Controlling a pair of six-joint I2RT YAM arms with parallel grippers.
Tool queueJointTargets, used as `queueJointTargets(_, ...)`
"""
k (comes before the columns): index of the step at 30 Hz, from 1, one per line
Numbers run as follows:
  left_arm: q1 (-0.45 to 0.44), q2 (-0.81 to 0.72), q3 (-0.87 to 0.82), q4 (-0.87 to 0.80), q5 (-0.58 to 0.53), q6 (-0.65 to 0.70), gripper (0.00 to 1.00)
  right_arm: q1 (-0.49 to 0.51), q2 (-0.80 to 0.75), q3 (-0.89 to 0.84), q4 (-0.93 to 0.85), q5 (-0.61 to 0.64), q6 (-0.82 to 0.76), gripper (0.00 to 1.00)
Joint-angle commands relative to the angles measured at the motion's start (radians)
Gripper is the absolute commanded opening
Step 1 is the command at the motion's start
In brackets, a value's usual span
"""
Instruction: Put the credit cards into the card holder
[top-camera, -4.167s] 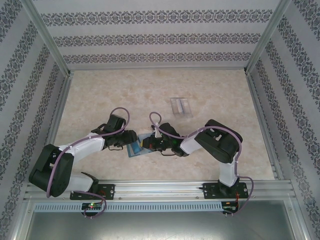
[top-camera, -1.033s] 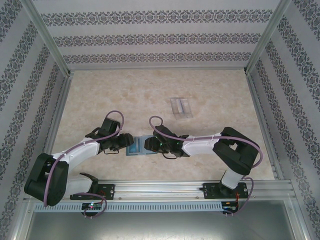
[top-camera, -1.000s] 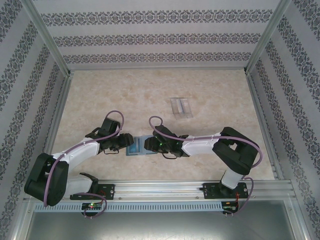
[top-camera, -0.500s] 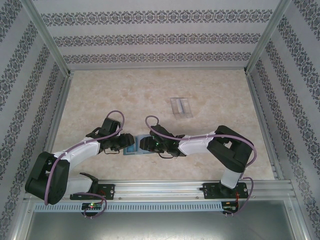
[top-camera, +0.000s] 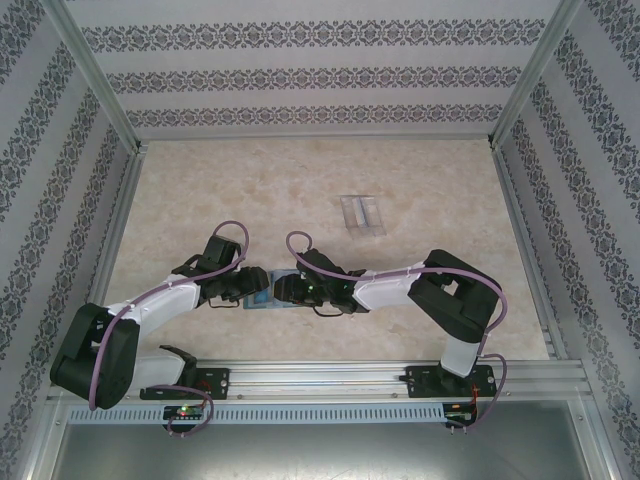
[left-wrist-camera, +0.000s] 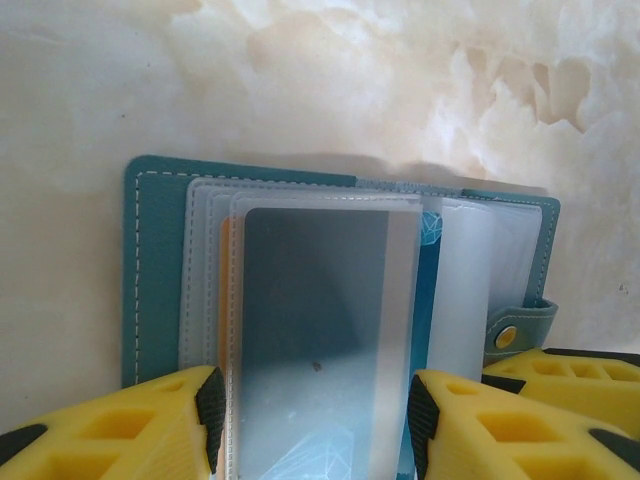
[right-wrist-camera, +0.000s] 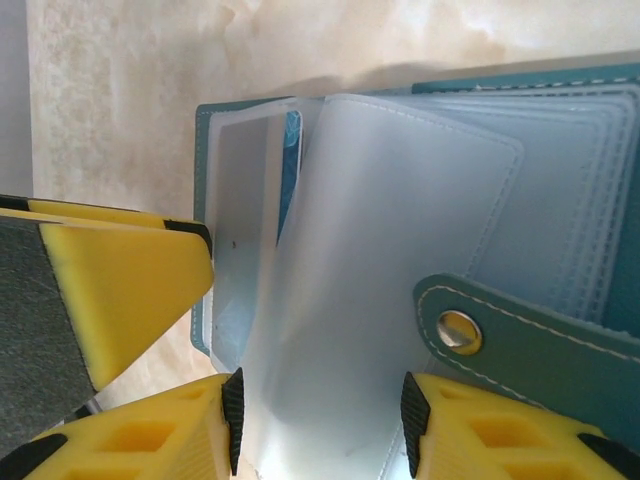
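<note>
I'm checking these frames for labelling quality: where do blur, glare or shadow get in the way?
Left wrist: credit card between the jaws looks hazy, card holder stitching crisp, soft shadow along its far edge. Right wrist: clear sleeve milky, washing out what lies beneath. Top external: even light, no glare, card holder tiny.

Walls (top-camera: 320, 75): I see pale paper with dark ornamental bands.
Tabletop (top-camera: 300, 180): beige, marbled, evenly lit on my feed.
Corner posts (top-camera: 90, 75): bare metal.
</note>
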Motion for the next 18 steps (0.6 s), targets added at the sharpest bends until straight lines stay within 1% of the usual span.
queueJointTargets(1,0.008,-0.026,0.006,-0.020,-0.009,0.000,0.54,0.013,-0.020,0.019,0.016,-0.008,-0.032,0.48)
queueJointTargets(4,0.008,-0.032,0.000,-0.014,-0.024,-0.001,0.54,0.013,-0.029,0.024,0.023,-0.014,-0.051,0.48)
queueJointTargets(9,0.015,-0.053,0.002,-0.046,-0.058,-0.001,0.57,0.011,-0.012,0.025,0.072,-0.045,-0.035,0.49)
queueJointTargets(15,0.073,-0.163,-0.007,-0.119,-0.085,0.016,0.58,0.010,-0.008,0.028,0.105,-0.058,-0.033,0.50)
queueJointTargets(18,0.086,-0.179,-0.007,-0.127,-0.074,0.023,0.58,0.007,-0.001,0.033,0.106,-0.065,-0.033,0.50)
